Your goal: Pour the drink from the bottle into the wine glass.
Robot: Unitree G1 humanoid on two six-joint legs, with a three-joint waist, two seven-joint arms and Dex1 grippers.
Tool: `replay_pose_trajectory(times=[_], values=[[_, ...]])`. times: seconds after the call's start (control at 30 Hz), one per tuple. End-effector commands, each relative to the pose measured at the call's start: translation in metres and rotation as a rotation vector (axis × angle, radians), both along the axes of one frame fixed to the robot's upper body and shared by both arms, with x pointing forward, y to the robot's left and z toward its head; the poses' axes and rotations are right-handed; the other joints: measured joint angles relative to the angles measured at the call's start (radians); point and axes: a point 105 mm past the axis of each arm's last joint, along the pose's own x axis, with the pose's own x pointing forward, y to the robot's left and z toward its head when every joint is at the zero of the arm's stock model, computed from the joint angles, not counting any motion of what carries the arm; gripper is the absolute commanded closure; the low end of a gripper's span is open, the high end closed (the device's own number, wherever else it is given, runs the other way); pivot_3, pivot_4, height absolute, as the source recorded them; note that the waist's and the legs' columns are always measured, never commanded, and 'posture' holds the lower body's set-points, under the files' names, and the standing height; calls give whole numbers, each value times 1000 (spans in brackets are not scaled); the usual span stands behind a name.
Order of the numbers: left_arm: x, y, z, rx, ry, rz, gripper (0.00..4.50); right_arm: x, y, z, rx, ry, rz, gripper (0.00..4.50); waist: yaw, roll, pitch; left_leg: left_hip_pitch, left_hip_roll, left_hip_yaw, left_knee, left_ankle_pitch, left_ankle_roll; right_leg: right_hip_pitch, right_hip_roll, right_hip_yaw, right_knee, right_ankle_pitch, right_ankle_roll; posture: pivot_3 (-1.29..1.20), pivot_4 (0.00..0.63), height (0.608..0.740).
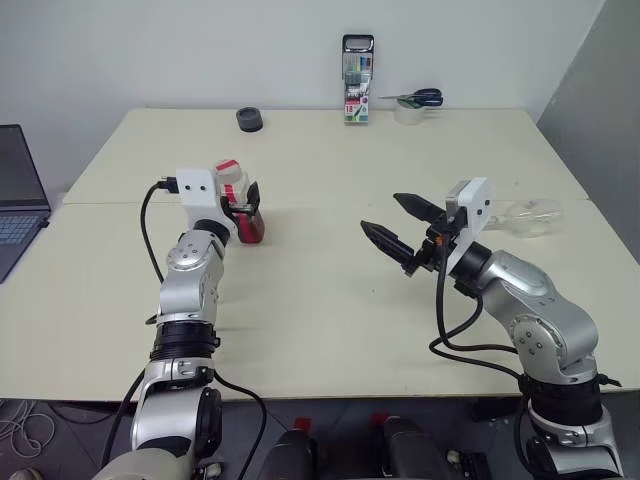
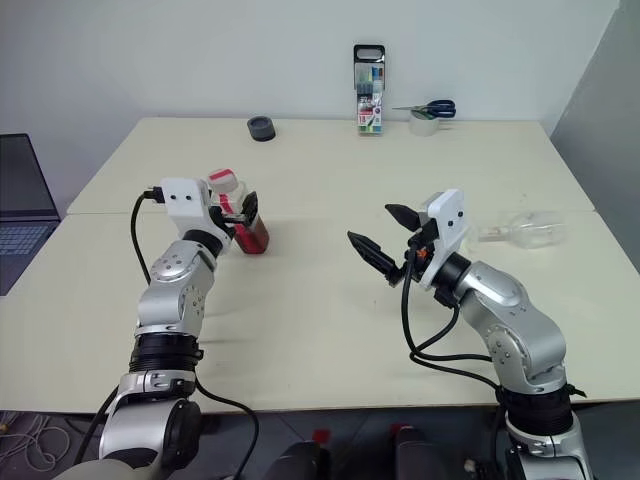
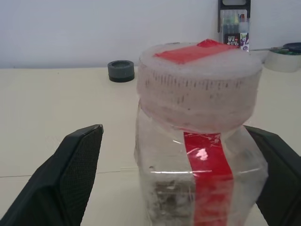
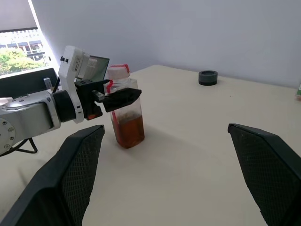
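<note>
On the left half of the pale table [image 1: 330, 330] stands the bottle [image 4: 126, 109], upright, between the two black fingers of the left gripper [image 1: 246, 200]. It is a small bottle of clear plastic with a wide neck, a whitish cap marked with red on top, and a red band that runs down its side. The drink [image 4: 129, 131] fills only the lower part; it is a reddish-brown, tea-like liquid, and the plastic above it is empty and clear. In the left wrist view a gap of table shows between one finger [image 3: 70, 174] and the bottle wall, so the fingers stand apart around the bottle and do not press it on that side; on the other side it cannot be told whether the finger touches.

The right gripper [image 1: 398, 228] hangs above the middle of the table, well apart from the bottle, with its fingers spread wide and nothing between them. The wine glass [image 1: 528, 217] lies on its side near the right edge of the table, behind the right arm; it is clear, with a rounded bowl.
</note>
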Motion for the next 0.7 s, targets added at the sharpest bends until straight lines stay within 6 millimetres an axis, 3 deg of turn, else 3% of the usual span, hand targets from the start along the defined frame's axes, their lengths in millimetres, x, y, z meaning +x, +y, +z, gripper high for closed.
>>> replay_pose_trajectory(times=[0.03, 0.27, 0.37, 0.6, 0.7], values=[[0, 1, 9, 10, -27, -8, 47, -3, -1, 9, 11, -44, -6, 0, 0, 0, 0, 0, 0, 0, 0, 0, 0, 0, 0, 0, 0, 0, 0, 0, 150, 740], [2, -5, 13, -1, -47, -30, 47, -2, -2, 9, 6, -44, -16, 0, 0, 0, 0, 0, 0, 0, 0, 0, 0, 0, 0, 0, 0, 0, 0, 0, 150, 740], [2, -6, 15, -6, -51, -32, 606, -2, -2, 9, 6, -45, -16, 0, 0, 0, 0, 0, 0, 0, 0, 0, 0, 0, 0, 0, 0, 0, 0, 0, 150, 740], [1, -4, 16, -8, -57, -25, 2655, 0, -3, 8, 7, -43, -27, 0, 0, 0, 0, 0, 0, 0, 0, 0, 0, 0, 0, 0, 0, 0, 0, 0, 150, 740], [1, -4, 16, -7, -56, -22, 2686, 0, -2, 8, 7, -43, -27, 0, 0, 0, 0, 0, 0, 0, 0, 0, 0, 0, 0, 0, 0, 0, 0, 0, 150, 740]])
